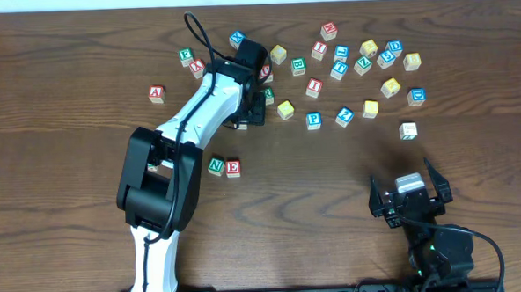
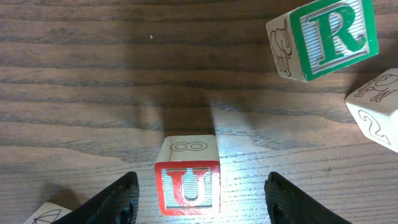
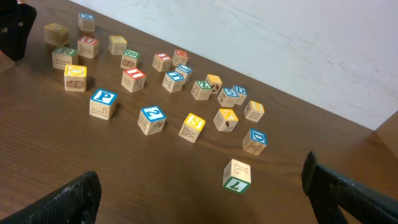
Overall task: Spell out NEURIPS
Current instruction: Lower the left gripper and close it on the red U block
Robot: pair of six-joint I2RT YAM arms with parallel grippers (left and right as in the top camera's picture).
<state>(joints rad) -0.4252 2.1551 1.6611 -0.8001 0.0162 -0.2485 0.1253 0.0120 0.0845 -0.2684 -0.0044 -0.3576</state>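
Near base: right gripper parked, jaws wide, empty. N and E sit side by side on the table. Looks like U is up: left gripper low at U, jaws part open either side, no contact. Next: descend, close, place right of E. R just beyond, likely next pick.
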